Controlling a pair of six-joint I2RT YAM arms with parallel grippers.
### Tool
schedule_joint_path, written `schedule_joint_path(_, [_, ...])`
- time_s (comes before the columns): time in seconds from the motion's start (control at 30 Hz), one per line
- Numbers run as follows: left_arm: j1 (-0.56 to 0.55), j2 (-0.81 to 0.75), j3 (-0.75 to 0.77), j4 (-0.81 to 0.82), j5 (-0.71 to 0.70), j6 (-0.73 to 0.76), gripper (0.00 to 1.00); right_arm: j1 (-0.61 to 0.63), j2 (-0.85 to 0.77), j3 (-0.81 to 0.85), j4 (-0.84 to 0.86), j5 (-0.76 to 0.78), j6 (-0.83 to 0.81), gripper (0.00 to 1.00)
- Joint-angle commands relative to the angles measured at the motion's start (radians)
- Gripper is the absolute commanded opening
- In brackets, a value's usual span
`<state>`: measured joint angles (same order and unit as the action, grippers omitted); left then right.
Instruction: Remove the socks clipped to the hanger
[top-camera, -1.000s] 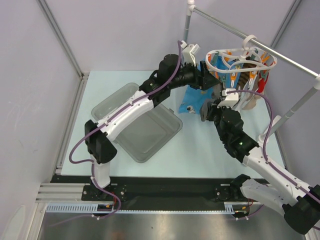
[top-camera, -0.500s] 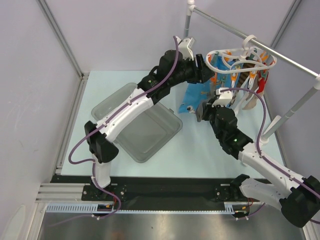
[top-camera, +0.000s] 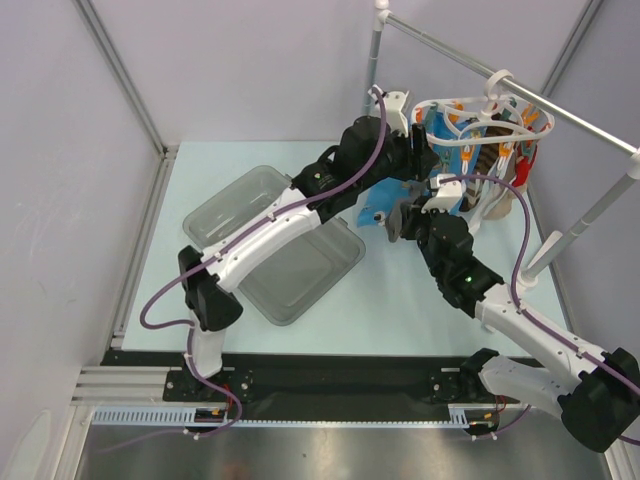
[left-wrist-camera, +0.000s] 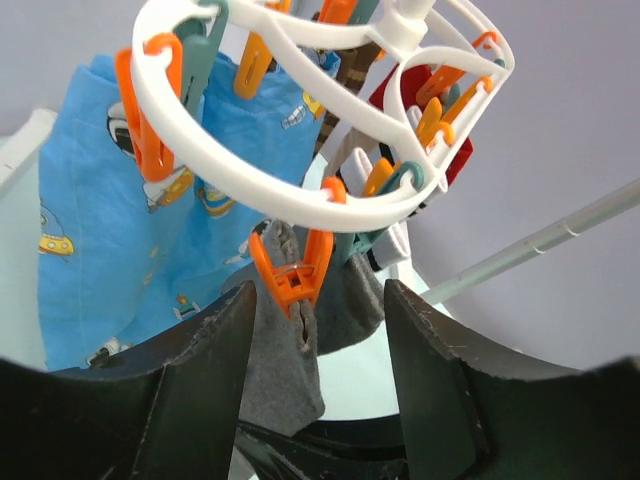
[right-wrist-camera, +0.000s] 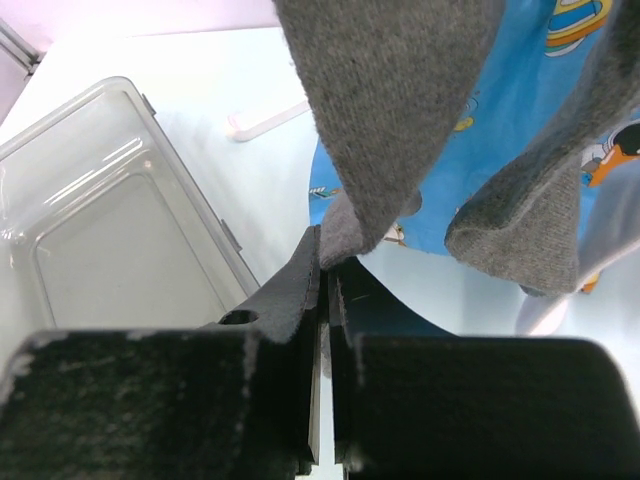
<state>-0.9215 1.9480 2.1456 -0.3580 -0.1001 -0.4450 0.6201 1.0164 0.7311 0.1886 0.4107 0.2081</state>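
The white ring hanger (top-camera: 470, 108) hangs from the rail by its hook, with socks clipped under it. In the left wrist view the hanger (left-wrist-camera: 300, 195) is right above my open left gripper (left-wrist-camera: 318, 300). Its fingers stand either side of an orange clip (left-wrist-camera: 292, 275) that holds a grey sock (left-wrist-camera: 280, 370). A bright blue printed sock (left-wrist-camera: 100, 230) hangs to the left and a red-patched one (left-wrist-camera: 455, 150) behind. My right gripper (right-wrist-camera: 325, 255) is shut on the lower tip of the grey sock (right-wrist-camera: 400, 100). In the top view it (top-camera: 395, 222) sits below the hanger.
A clear plastic container (top-camera: 290, 260) lies on the table left of the hanger; it also shows in the right wrist view (right-wrist-camera: 110, 220). The silver rail (top-camera: 570, 115) and its posts stand at the back right. A brown striped sock (top-camera: 487, 160) hangs under the ring.
My left arm has turned its open gripper a little under the hanger ring. My right gripper has shifted a little left, still holding the grey sock's tip.
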Motion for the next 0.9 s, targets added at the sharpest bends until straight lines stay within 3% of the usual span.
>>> schedule_joint_path(0.0, [-0.005,0.018,0.072,0.021,-0.082,0.058,0.59,0.006,-0.006,0.037,0.063,-0.012,0.016,0.00])
schedule_joint_path(0.47, [-0.014,0.074,0.125,0.056,-0.124,0.084,0.57,0.006,-0.010,0.034,0.066,-0.039,0.016,0.00])
schedule_joint_path(0.87, [-0.016,0.072,0.135,0.085,-0.116,0.100,0.47,0.006,-0.012,0.028,0.064,-0.044,0.017,0.00])
